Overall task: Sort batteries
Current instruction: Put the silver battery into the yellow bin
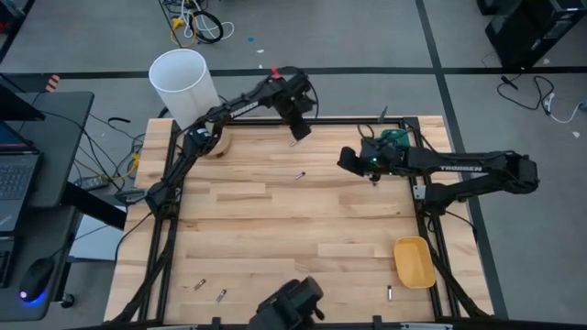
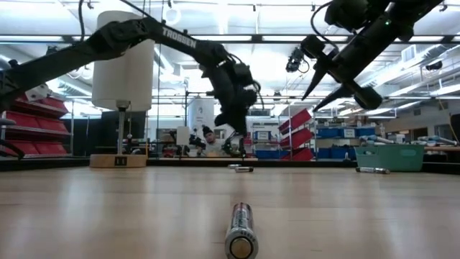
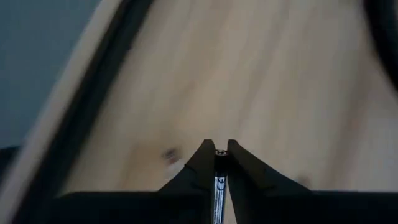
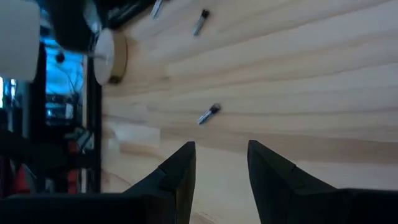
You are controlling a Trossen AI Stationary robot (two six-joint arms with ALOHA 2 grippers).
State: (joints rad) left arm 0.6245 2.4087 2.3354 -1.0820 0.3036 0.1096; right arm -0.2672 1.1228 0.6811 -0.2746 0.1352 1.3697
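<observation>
The left hand, raised over the far edge of the bench, pinches a battery, probably lifted for carrying to a tray. The right hand hovers with fingers apart, empty, right of a loose battery mid-bench.

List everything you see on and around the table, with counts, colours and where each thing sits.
loose batteries: at least six, silvery and dark; two mid-table, one by the teal tray, the rest along the edge opposite the white cylinder
held battery: one, silvery, pinched in the left claw
yellow tray: one, yellow, table corner on the right arm's side
teal tray: one, teal, under the right arm
white cylinder: one, white, beyond the left arm's corner
left claw: shut, raised over the table
right claw: open, raised beside the teal tray
</observation>
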